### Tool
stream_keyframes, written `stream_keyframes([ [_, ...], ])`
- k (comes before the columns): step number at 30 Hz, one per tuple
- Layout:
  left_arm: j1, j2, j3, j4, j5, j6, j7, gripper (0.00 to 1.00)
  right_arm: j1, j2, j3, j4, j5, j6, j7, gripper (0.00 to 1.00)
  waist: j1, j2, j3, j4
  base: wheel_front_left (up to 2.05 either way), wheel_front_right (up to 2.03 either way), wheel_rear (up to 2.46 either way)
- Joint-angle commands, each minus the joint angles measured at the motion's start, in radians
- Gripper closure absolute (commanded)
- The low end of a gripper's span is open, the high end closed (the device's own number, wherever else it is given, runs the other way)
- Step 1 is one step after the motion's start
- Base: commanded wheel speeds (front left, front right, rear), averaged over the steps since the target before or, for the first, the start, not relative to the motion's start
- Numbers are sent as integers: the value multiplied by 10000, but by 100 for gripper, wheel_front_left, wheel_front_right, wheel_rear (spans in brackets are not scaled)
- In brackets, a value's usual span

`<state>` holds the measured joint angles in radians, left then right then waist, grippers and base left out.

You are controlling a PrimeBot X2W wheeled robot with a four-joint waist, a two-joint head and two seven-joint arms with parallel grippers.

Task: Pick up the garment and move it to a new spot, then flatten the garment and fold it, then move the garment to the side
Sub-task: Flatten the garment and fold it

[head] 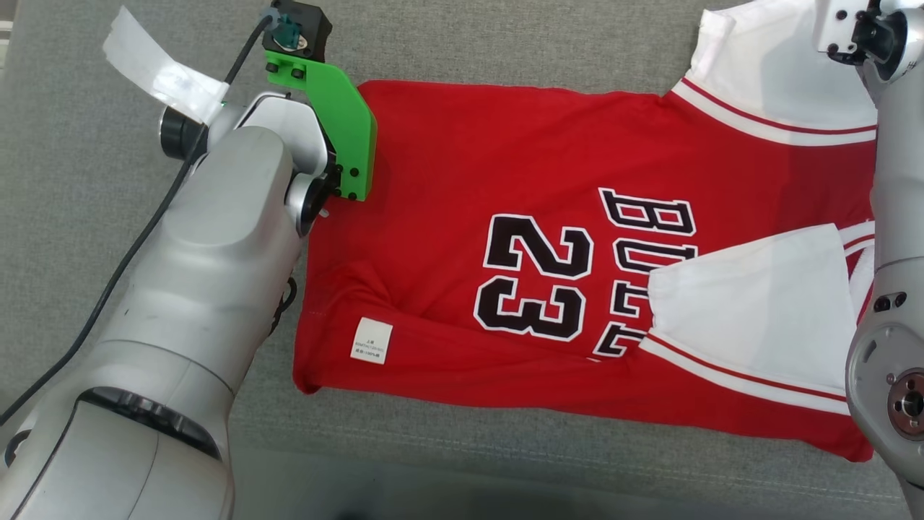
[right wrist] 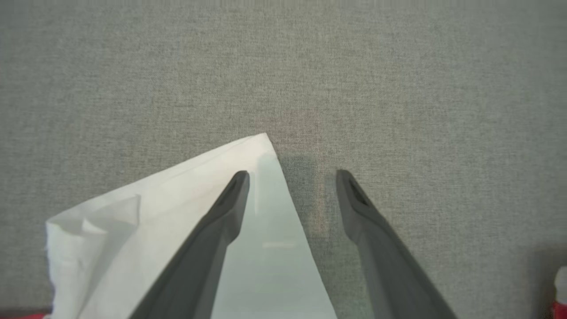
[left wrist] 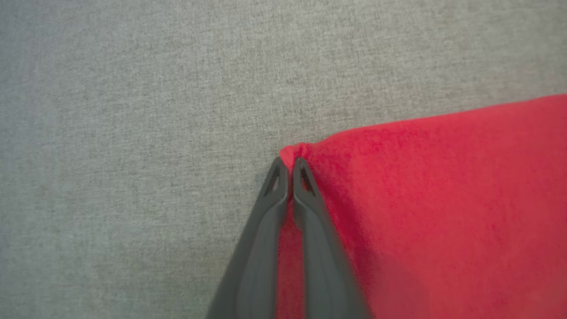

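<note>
red jersey (head: 462, 180) lies flat on the grey cloth surface (head: 505, 43), hem toward 9 o'clock and collar end toward 3 in the head view. left gripper (left wrist: 290, 166) is pinched closed on the far hem corner, about 10 o'clock, likely to lift that edge for a fold. right gripper (right wrist: 292, 175) is spread wide astride the far sleeve (right wrist: 177, 199) tip near 1 o'clock, gripping nothing. bare surface lies beyond both corners toward 12. near sleeve (head: 751, 303) lies over the lettering.
</note>
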<state>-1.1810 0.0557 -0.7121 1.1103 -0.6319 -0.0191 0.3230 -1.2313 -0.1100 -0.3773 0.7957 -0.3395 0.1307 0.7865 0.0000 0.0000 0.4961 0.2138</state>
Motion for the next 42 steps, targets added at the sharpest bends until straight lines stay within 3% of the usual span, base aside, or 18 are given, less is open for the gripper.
stream_keyframes([
  [1,-60,11,-37,93,-20,-42,18,100,47,-108,-53,-55,-103,-1,56,0,0,0,33,73,0,0,0],
  [20,253,-78,-977,-1062,-1086,284,237,100,134,-239,-779,-14,-887,-1,-551,2,0,0,516,546,0,0,0],
  [21,245,-82,-1016,-1088,-1124,316,251,100,135,-260,-715,26,-975,-1,-575,5,0,0,533,553,0,0,0],
  [24,177,-91,-1135,-1112,-1258,369,220,100,115,-246,-849,143,-966,-2,-567,53,0,0,571,552,0,0,0],
  [25,166,-94,-1182,-1118,-1300,390,208,100,128,-243,-884,182,-1002,-4,-545,60,0,0,567,556,0,0,0],
  [28,175,-96,-1294,-1119,-1433,425,163,100,182,-248,-1059,235,-1072,-10,-501,100,0,0,534,566,0,0,0],
  [42,5,-68,-1508,-637,-1693,469,-300,100,-122,-67,-666,892,-551,-7,-1179,100,0,0,-39,239,0,0,0],
])
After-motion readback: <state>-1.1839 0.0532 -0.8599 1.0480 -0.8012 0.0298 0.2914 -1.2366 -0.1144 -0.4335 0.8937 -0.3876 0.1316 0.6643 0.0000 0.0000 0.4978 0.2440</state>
